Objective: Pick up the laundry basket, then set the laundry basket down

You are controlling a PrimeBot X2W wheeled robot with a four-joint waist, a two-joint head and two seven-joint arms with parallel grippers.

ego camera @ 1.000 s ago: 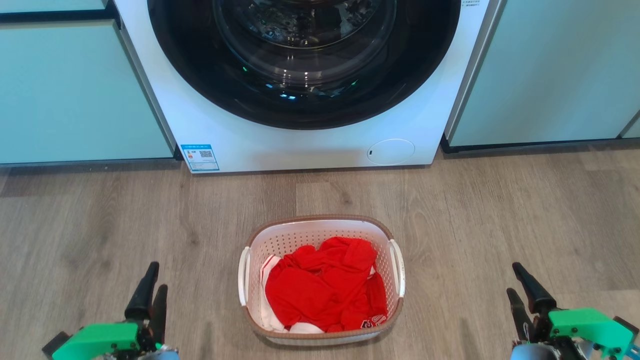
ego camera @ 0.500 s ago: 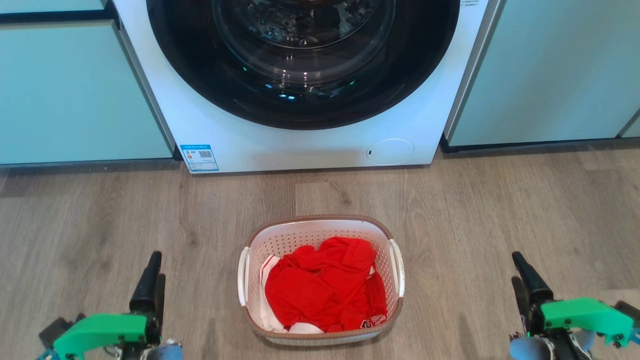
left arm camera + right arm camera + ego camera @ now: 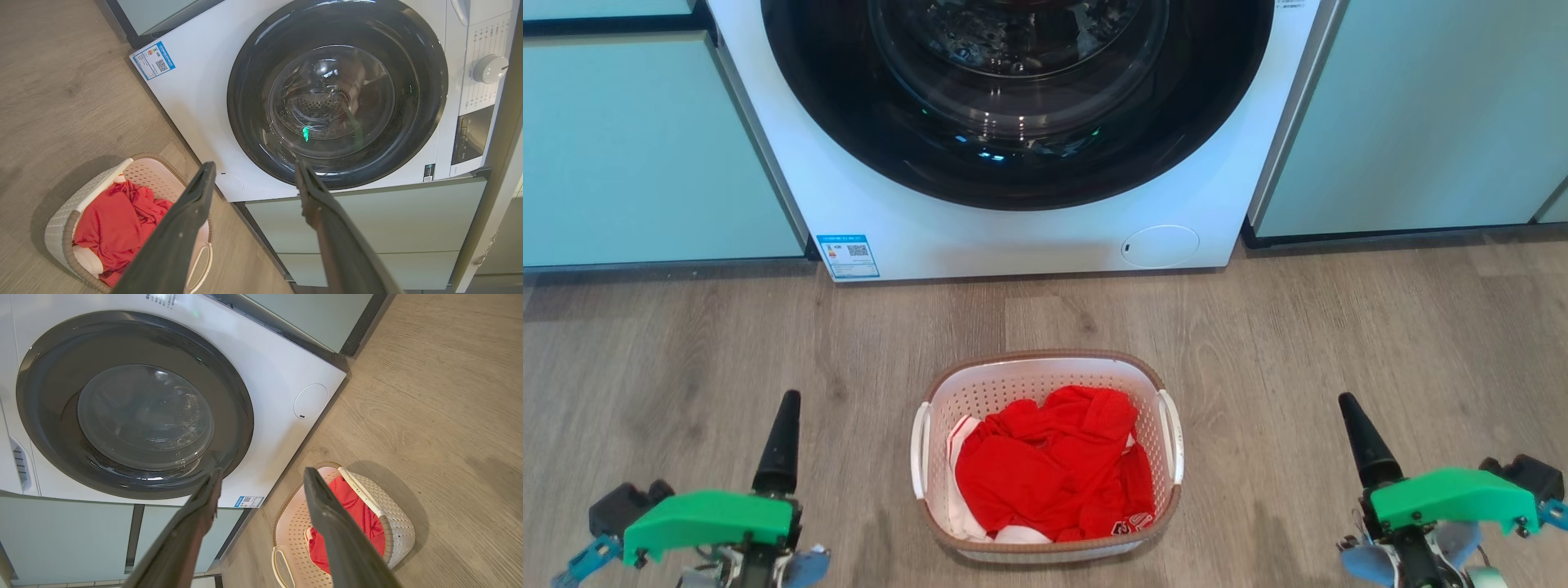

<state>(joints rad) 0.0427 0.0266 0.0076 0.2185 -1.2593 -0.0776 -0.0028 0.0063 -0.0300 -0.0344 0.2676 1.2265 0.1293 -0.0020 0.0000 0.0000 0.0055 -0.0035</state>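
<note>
The laundry basket [image 3: 1045, 358], white and perforated with a brown rim and white side handles, stands on the wood floor in front of the washing machine, with red clothing [image 3: 1045, 469] inside it. My left gripper [image 3: 786, 402] hovers to its left and my right gripper [image 3: 1347, 403] to its right, each well apart from the handles. Both are open and hold nothing; the wrist views show the left gripper [image 3: 254, 165] and right gripper [image 3: 262, 472] with fingers spread. The basket [image 3: 61, 222] sits at the lower left of the left wrist view, and the basket [image 3: 398, 524] at the lower right of the right wrist view.
A white front-loading washing machine [image 3: 1013, 241] with a dark round door stands just behind the basket. Pale green cabinets [image 3: 645, 147] flank it on both sides. Bare wood floor [image 3: 1258, 327] lies around the basket.
Both grippers have risen in the head view and drawn slightly toward the basket. Each has rolled, so its two fingers now line up as one. The basket has not moved.
</note>
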